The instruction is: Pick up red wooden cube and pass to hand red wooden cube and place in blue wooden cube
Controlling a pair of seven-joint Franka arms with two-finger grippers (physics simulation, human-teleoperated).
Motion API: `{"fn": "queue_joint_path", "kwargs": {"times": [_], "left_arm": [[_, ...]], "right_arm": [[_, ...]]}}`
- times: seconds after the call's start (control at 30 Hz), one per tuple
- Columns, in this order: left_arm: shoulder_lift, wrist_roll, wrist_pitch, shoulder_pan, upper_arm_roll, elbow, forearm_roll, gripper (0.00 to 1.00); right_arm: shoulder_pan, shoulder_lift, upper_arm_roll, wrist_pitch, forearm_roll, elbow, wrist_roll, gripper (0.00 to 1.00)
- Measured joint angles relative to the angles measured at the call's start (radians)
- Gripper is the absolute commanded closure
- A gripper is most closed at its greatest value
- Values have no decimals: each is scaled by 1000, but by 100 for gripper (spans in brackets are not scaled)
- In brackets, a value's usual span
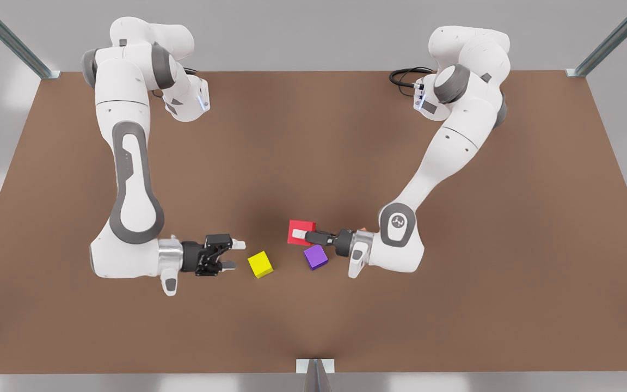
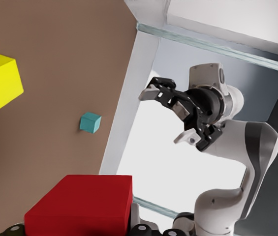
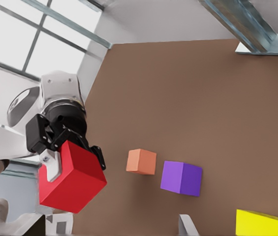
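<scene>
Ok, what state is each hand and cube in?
left hand: shut on red wooden cube
right hand: open, empty
red wooden cube: held, not yet passed
blue wooden cube: on table, nothing on it
yellow cube: on table
purple cube: on table
orange cube: on table

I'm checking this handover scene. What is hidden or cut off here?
Salmon cube: front view, nearly all behind the left arm's wrist.
Yellow cube: right wrist view, cut off by the picture's edge.
Red cube: left wrist view, cut off by the edge, hiding the hold of the left gripper.
Teal cube: left wrist view, too small for detail.
</scene>
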Motion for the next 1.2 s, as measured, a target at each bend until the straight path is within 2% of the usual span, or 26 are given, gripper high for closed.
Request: {"fn": "queue_joint_path", "kwargs": {"times": [0.2,0.57,0.87,1.2], "left_arm": [[24,171,79,-15,-10,-6,-103,63],[39,349,112,-16,-30,-23,-151,62],[45,437,117,-16,-30,-24,-154,61],[42,495,117,-13,-30,-28,-153,62]], "right_arm": [[14,-13,15,25,66,-70,-305,0],[80,-140,17,101,242,-346,-691,0],[115,-169,17,146,337,-424,-902,0],[156,-159,18,199,401,-432,-1055,0]]}}
